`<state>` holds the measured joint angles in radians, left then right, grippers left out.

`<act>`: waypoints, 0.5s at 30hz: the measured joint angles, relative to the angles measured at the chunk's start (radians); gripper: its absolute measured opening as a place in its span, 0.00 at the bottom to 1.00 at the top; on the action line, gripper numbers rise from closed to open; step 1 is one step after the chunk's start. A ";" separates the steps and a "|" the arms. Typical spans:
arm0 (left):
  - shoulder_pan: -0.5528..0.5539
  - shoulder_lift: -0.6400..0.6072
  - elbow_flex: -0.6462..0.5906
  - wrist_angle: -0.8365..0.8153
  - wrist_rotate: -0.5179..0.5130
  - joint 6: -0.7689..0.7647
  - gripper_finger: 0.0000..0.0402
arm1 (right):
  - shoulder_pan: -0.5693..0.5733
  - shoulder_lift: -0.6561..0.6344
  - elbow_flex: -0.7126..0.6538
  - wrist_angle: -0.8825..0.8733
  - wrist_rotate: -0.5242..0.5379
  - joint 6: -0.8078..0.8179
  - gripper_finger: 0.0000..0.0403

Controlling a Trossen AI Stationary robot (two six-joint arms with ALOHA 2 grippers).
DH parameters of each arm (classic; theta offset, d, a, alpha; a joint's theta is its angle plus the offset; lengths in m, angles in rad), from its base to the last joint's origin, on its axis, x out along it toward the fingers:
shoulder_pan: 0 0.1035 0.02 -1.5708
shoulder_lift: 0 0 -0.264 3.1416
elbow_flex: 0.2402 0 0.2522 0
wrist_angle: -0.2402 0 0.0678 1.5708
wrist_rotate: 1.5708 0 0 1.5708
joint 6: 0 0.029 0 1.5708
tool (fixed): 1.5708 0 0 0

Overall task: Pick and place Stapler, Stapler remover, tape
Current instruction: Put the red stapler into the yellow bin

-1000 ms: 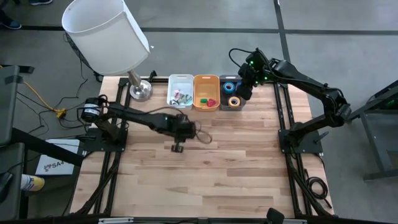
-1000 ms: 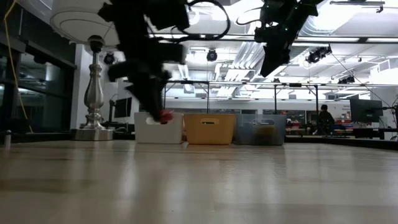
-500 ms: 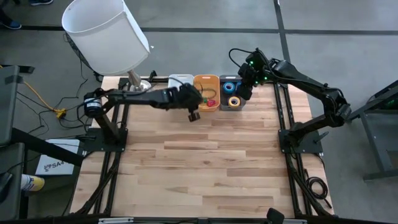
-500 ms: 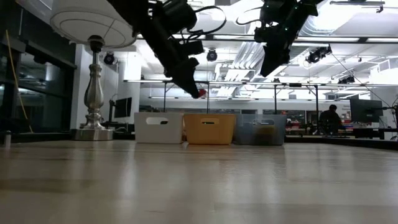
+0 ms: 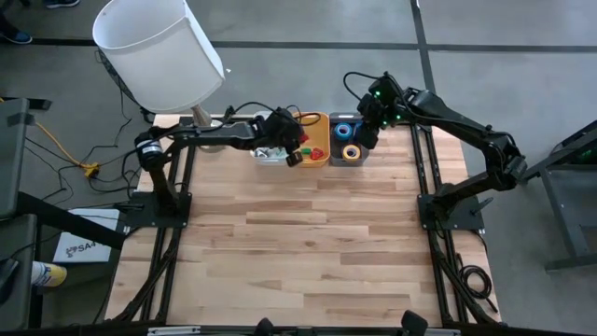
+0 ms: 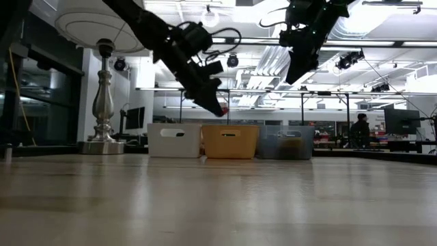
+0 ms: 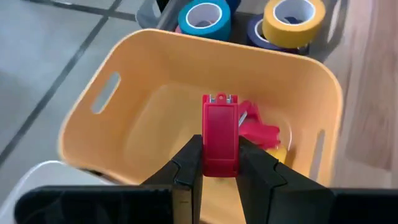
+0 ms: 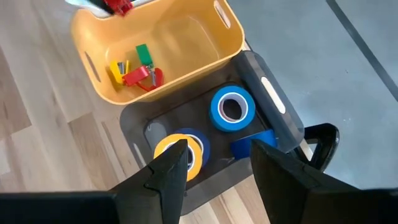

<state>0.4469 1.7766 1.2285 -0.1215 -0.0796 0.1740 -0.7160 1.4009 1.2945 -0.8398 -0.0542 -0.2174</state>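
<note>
Up above the orange bin [image 7: 124,112], left claw [image 7: 221,163] pinched tight on a small red stapler remover [image 7: 220,134], held clear of the bin floor with the red body sticking out forward between the two dark fingers [image 7: 186,171]. Below it, inside the same bin, a little heap of red and yellow pieces [image 7: 264,134], not touching the held piece as far as can be told. Seen from overhead, left claw [image 5: 294,149] reaching in from the left over the boundary between the white bin [image 5: 270,131] and the orange bin, red spot of the remover at its tip. Farther right, right claw [image 5: 366,131] hovering over the grey bin [image 8: 273,118], fingers [image 8: 168,171] spread partway and gripping nothing. Under it, tape rolls resting in that grey bin: a blue tape roll [image 8: 232,107], a yellow tape roll [image 8: 177,152] stacked on a dark blue one, another blue piece beside them. From surface height, all three bins lined up along the far edge of the wooden surface [image 6: 218,198], left claw [image 6: 212,102] raised above them, lamp base [image 6: 102,137] standing to the left.
</note>
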 joint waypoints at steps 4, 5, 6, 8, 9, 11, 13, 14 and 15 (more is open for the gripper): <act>-0.002 0.028 0.000 0.021 0.000 -0.069 0.17 | -0.008 0.000 0.000 0.003 0.003 0.008 0.41; -0.002 0.032 0.000 0.027 0.000 -0.083 0.17 | -0.011 0.000 0.000 0.004 0.003 0.011 0.41; -0.002 0.036 0.000 0.030 0.000 -0.095 0.17 | -0.012 0.000 0.000 0.003 0.003 0.015 0.41; -0.010 0.044 0.000 0.024 0.004 -0.107 0.17 | -0.018 0.000 0.000 0.006 0.003 0.017 0.41; -0.015 0.049 0.000 0.024 0.002 -0.111 0.17 | -0.019 0.000 0.000 0.006 0.003 0.018 0.41; -0.023 0.052 0.000 0.025 -0.005 -0.127 0.17 | -0.023 0.000 0.000 0.007 0.003 0.018 0.41; -0.024 0.052 0.000 0.027 -0.005 -0.153 0.17 | -0.025 0.000 0.000 0.007 0.003 0.018 0.41; -0.023 0.052 0.000 0.027 -0.006 -0.158 0.17 | -0.025 0.000 0.000 0.007 0.003 0.018 0.41; -0.022 0.052 0.000 0.027 -0.008 -0.161 0.17 | -0.025 0.000 0.000 0.007 0.003 0.018 0.41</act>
<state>0.4247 1.8290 1.2289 -0.0944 -0.0876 0.0132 -0.7406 1.4006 1.2945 -0.8326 -0.0509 -0.1993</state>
